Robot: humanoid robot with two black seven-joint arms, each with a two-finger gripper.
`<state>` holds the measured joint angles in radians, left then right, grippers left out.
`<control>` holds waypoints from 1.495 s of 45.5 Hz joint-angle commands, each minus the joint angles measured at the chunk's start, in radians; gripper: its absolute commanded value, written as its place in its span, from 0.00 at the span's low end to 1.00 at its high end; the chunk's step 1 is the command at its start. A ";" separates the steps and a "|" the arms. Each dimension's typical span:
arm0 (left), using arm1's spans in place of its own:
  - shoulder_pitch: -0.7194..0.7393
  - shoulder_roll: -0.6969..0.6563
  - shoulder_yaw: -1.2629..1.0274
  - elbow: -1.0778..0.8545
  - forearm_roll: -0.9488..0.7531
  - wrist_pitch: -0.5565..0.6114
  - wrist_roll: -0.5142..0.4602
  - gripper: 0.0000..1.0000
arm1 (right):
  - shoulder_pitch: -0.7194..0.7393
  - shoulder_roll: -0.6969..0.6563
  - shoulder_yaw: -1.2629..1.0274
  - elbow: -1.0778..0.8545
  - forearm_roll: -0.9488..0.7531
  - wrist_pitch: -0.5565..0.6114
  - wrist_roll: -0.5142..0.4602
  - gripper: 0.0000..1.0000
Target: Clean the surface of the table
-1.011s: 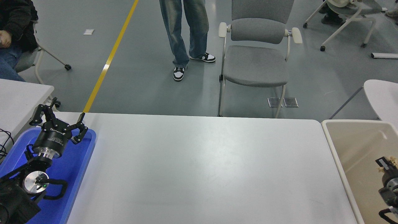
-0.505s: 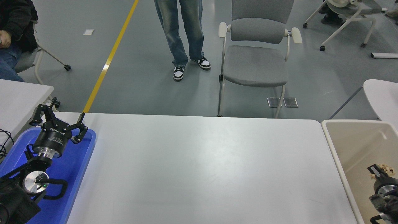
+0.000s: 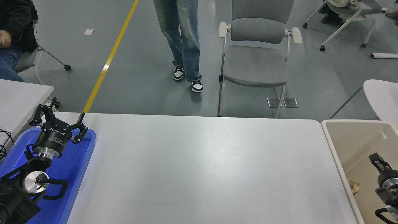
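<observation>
The table surface [image 3: 199,168] is a wide white-grey top with rounded corners, and nothing lies on its bare middle. My left gripper [image 3: 59,119] is parked above the blue tray [image 3: 79,168] at the lower left, fingers spread open and holding nothing. At the right edge my right gripper [image 3: 377,160] hangs over the beige bin [image 3: 337,155], open and empty; only part of it shows. A small crumpled tan scrap [image 3: 354,187] lies inside the bin, below and left of that gripper.
A person in jeans [image 3: 183,37] stands beyond the table's far edge, beside a grey chair [image 3: 255,62]. Smaller white tables sit at the far left [image 3: 18,96] and far right [image 3: 382,96]. Another person sits at the top left.
The right gripper let go of the tan scrap, which dropped into the bin. The standing person stepped closer to the table. The left arm stayed still.
</observation>
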<state>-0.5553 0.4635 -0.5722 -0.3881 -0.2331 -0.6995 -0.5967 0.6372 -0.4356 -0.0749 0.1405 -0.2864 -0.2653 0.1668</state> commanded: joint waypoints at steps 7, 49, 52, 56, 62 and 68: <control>0.000 0.000 0.000 0.000 0.000 0.000 0.000 1.00 | 0.091 -0.186 0.237 0.344 0.148 0.000 -0.001 1.00; 0.000 0.000 0.000 0.000 0.000 0.000 0.000 1.00 | -0.149 0.113 0.989 0.904 0.150 0.000 0.031 1.00; 0.000 0.000 0.000 0.000 0.000 0.000 0.000 1.00 | -0.159 0.141 0.992 0.919 0.148 0.000 0.053 1.00; 0.000 0.000 0.000 0.000 0.000 0.000 0.000 1.00 | -0.168 0.178 0.992 0.920 0.145 0.001 0.076 1.00; 0.000 0.000 0.000 0.000 0.000 0.000 0.000 1.00 | -0.172 0.210 0.992 0.915 0.136 0.005 0.089 1.00; 0.000 0.000 0.000 0.000 0.000 0.000 0.000 1.00 | -0.172 0.221 0.991 0.913 0.131 0.005 0.092 1.00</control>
<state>-0.5553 0.4633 -0.5722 -0.3881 -0.2332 -0.6995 -0.5967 0.4768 -0.2616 0.9046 1.0417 -0.1467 -0.2631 0.2391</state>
